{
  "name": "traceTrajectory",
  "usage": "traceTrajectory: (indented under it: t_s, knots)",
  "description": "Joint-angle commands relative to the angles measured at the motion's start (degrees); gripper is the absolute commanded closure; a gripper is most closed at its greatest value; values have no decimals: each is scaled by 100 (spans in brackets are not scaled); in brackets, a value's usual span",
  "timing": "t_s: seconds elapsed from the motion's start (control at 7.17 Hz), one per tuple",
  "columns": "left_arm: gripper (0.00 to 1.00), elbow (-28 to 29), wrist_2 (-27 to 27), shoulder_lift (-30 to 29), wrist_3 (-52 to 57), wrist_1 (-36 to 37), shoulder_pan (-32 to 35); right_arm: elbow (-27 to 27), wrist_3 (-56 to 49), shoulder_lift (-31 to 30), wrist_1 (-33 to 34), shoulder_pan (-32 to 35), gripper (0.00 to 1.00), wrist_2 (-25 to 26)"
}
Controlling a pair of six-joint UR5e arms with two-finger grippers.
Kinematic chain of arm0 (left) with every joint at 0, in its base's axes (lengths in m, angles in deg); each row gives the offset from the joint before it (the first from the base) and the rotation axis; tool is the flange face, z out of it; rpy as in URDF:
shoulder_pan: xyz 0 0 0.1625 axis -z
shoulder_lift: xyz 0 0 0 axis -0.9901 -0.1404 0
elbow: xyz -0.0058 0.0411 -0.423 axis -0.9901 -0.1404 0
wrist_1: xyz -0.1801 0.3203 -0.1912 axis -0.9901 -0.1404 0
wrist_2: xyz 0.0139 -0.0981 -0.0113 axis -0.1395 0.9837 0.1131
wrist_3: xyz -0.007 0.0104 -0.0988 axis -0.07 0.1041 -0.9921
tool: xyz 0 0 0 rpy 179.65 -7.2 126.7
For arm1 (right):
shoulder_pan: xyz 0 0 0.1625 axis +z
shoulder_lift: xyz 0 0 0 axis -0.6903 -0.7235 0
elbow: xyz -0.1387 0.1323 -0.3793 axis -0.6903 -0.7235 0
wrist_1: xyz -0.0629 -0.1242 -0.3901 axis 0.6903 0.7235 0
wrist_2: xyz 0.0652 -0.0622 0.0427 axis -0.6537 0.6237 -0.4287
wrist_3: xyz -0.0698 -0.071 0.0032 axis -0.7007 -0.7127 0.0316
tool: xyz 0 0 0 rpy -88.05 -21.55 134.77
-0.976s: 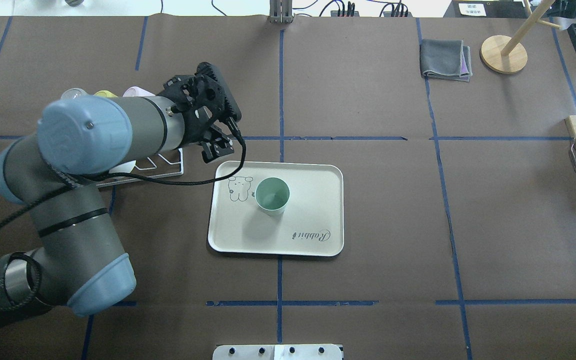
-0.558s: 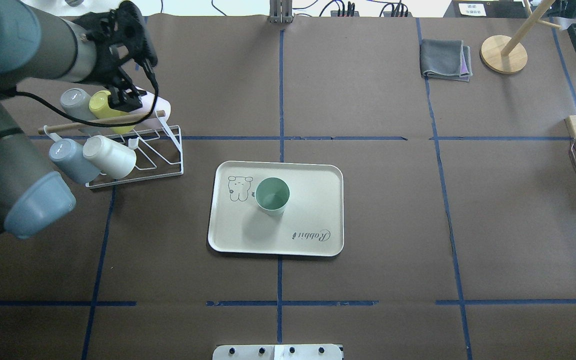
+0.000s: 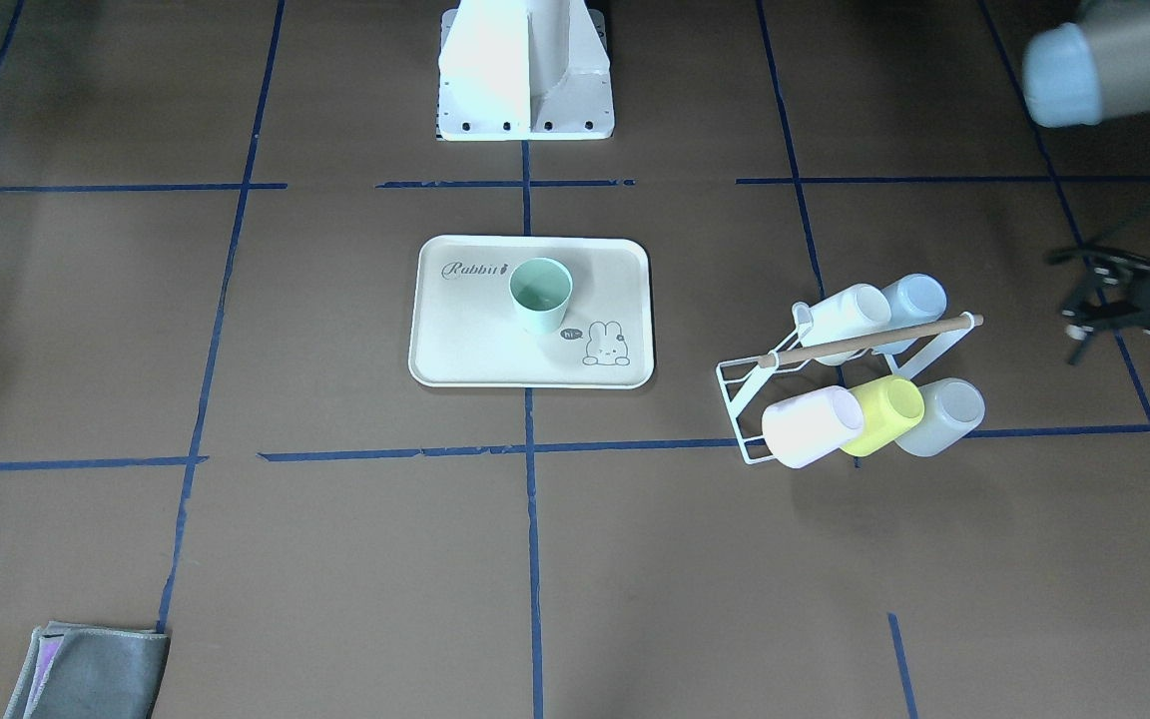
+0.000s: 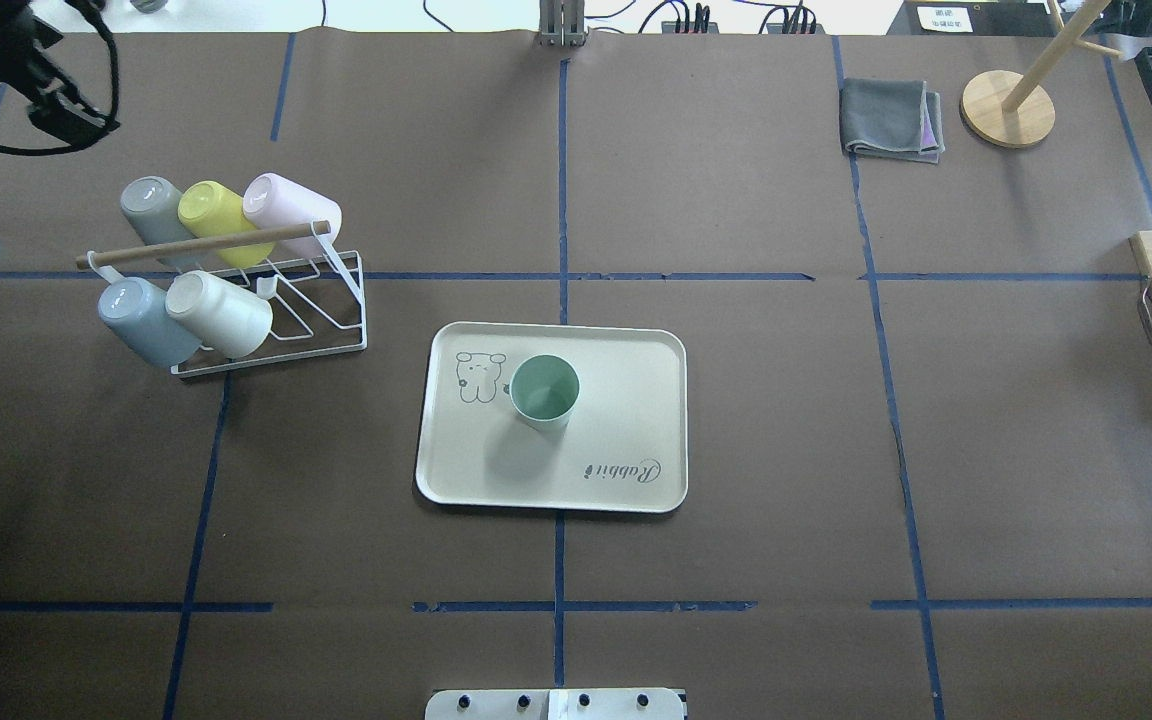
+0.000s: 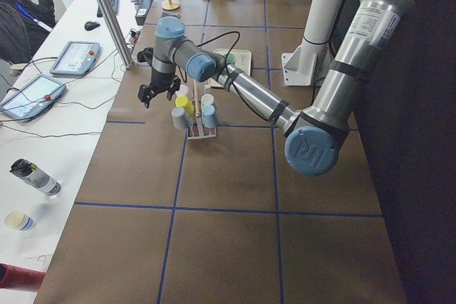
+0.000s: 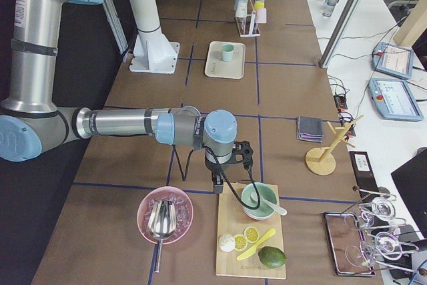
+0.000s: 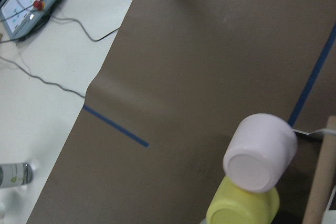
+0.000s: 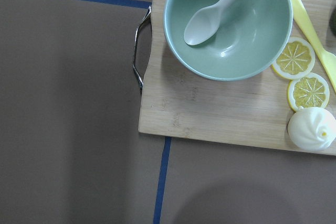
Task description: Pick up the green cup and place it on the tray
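Brown paper ruled with blue tape lines covered the table (image 4: 786, 450). Near its middle the green cup (image 4: 544, 392) stood upright, mouth up, on the tray (image 4: 626, 470), just beside the bunny drawing and well inside the raised rim. Nothing touched the cup, so we judged the placing done, with only the parking of the arm left in hand.

The left gripper (image 4: 71, 118) hung at the far left corner of the overhead view, beyond the wire cup rack (image 4: 336, 310). Its fingers were spread. The right gripper (image 6: 219, 181) hovered well apart from the tray, over the wooden board (image 6: 250, 245) near the green bowl (image 8: 228, 24). It showed only from the side, and it was open too.

Any next move, we thought, called only for carrying the left arm home above the rack's wooden bar (image 4: 196, 245) and its cups. Open paper ran round the tray on every side, and the rack was its nearest neighbour.
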Motion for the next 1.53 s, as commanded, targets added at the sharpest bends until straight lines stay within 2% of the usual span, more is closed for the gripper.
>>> traceTrajectory:
  t_s: [0.0, 0.14, 0.28, 0.56, 0.7, 1.12, 1.39]
  knots:
    - [0, 1300, 804, 257, -30, 175, 832, -4, -8, 0, 0, 0, 0, 4]
    - [0, 1444, 796, 414, -30, 830, 843, -4, -8, 0, 0, 0, 0, 13]
    - [0, 1445, 822, 808, 5, 1001, 904, -4, -8, 0, 0, 0, 0, 13]
    - [0, 1410, 1259, 1590, 49, 907, 1255, -4, -8, -9, 0, 0, 0, 21]
    - [0, 1393, 1271, 1863, 41, 820, 1317, -4, -8, -9, 0, 0, 0, 21]
    - [0, 1182, 1253, 1919, -30, 836, 1335, 40, 1, 0, 0, 0, 0, 21]
    - [0, 656, 1227, 1998, -30, 854, 1396, 67, 9, 0, 0, 0, 0, 39]
